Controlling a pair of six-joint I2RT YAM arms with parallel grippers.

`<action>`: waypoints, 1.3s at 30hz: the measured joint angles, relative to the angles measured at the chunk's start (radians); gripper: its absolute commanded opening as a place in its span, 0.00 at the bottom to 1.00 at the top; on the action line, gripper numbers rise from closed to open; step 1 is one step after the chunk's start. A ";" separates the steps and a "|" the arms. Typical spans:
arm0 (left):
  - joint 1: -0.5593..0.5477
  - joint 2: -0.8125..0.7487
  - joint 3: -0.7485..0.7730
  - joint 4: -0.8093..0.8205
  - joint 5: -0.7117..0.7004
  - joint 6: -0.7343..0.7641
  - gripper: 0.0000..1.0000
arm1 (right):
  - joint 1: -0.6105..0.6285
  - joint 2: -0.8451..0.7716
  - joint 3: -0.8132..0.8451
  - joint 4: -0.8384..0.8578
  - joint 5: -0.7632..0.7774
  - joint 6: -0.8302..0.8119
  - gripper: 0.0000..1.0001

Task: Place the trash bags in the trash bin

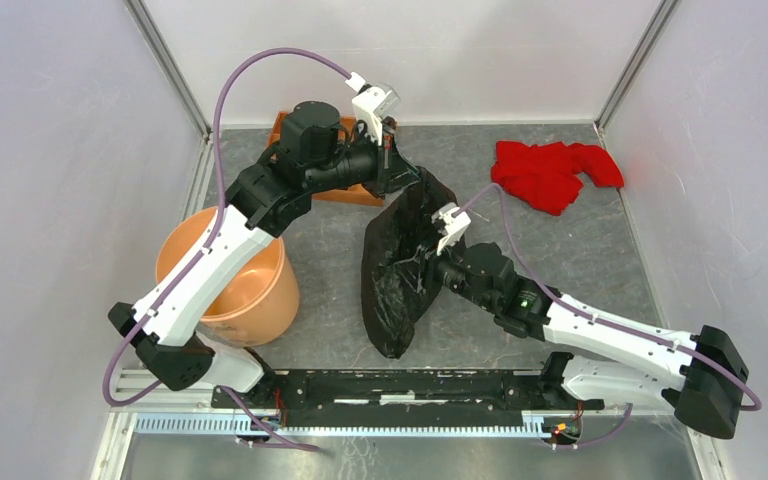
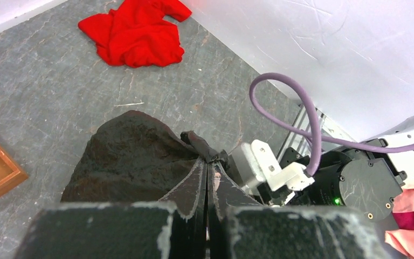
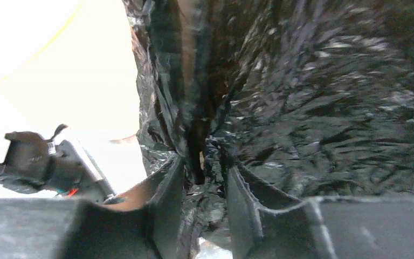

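The black crinkly trash bag [image 1: 400, 270] hangs stretched over the table middle, its lower end on the surface. At the bag's top corner, my left gripper [image 1: 407, 172] is shut on a twisted bit of film; in the left wrist view the fingers [image 2: 209, 160] press together on that corner, with the bag [image 2: 135, 156] spreading below. My right gripper [image 1: 428, 258] is at the bag's middle right. In the right wrist view its jaws [image 3: 205, 170] stand apart with bunched film [image 3: 312, 108] between them. The peach-orange trash bin [image 1: 270, 300] stands upright at the left, under my left arm.
A red cloth [image 1: 550, 172] lies at the back right, also seen as the red cloth [image 2: 135, 35] in the left wrist view. A wooden tray [image 1: 350, 193] sits at the back behind my left arm. White walls close in the table on three sides.
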 measured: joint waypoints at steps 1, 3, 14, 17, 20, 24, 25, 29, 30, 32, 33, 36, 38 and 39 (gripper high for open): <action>0.000 -0.006 -0.008 0.003 -0.008 -0.003 0.02 | 0.000 -0.001 0.000 0.001 0.027 -0.003 0.04; 0.000 -0.025 -0.030 0.012 -0.031 -0.014 0.02 | 0.000 -0.005 0.000 0.005 0.082 -0.010 0.01; -0.002 -0.190 -0.132 -0.030 -0.381 -0.059 0.79 | -0.014 -0.058 0.100 -0.057 0.292 -0.105 0.00; -0.002 -0.228 -0.130 -0.120 -0.528 -0.079 0.98 | -0.043 -0.080 0.133 -0.138 0.317 -0.142 0.00; -0.002 -0.269 -0.130 -0.263 -0.679 -0.125 1.00 | -0.127 -0.111 0.144 -0.248 0.334 -0.169 0.00; -0.002 -0.356 -0.210 -0.407 -0.832 -0.219 1.00 | -0.251 -0.162 0.148 -0.381 0.370 -0.216 0.00; -0.002 -0.377 -0.235 -0.441 -0.861 -0.245 1.00 | -0.264 -0.171 0.153 -0.406 0.379 -0.227 0.00; -0.001 -0.411 -0.334 -0.566 -0.941 -0.351 1.00 | -0.275 -0.204 0.207 -0.481 0.378 -0.276 0.00; -0.001 -0.402 -0.350 -0.583 -0.948 -0.372 1.00 | -0.275 -0.217 0.224 -0.488 0.369 -0.286 0.01; -0.001 -0.375 -0.376 -0.600 -0.954 -0.399 0.95 | -0.275 -0.240 0.245 -0.491 0.355 -0.299 0.01; -0.001 -0.355 -0.391 -0.608 -0.957 -0.410 0.90 | -0.275 -0.254 0.253 -0.491 0.345 -0.303 0.00; -0.001 -0.290 -0.431 -0.609 -0.951 -0.432 0.73 | -0.275 -0.290 0.258 -0.492 0.322 -0.306 0.00; -0.001 -0.273 -0.462 -0.601 -0.932 -0.431 0.55 | -0.275 -0.307 0.258 -0.500 0.308 -0.308 0.01; -0.001 -0.272 -0.473 -0.600 -0.925 -0.431 0.48 | -0.275 -0.311 0.258 -0.505 0.304 -0.308 0.00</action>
